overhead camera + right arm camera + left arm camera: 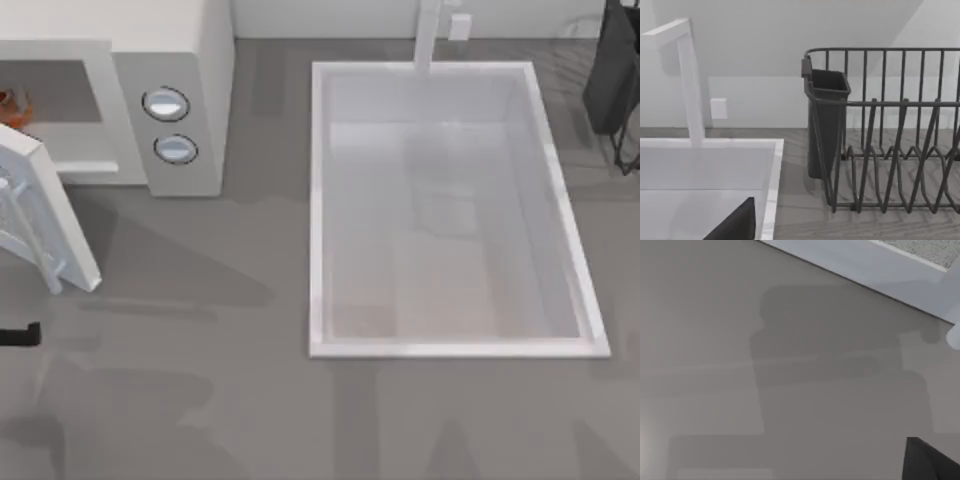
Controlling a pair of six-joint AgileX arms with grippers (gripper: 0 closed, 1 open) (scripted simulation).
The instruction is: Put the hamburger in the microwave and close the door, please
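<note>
Left hand (20, 334) low at the table's left edge.

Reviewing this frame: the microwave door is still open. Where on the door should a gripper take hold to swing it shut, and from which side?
Probably the vertical bar handle near the free edge of the door, which stands swung out from the microwave at the top view's left. It is slim, stands off the panel and lies farthest from the hinge. Approach from the open counter in front; the left gripper is closest.

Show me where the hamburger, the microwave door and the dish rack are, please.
hamburger (12, 102), top view, its orange edge inside the microwave.
door (45, 215), top view, the white frame.
dish rack (890, 150), right wrist view, the dark wires.
</note>
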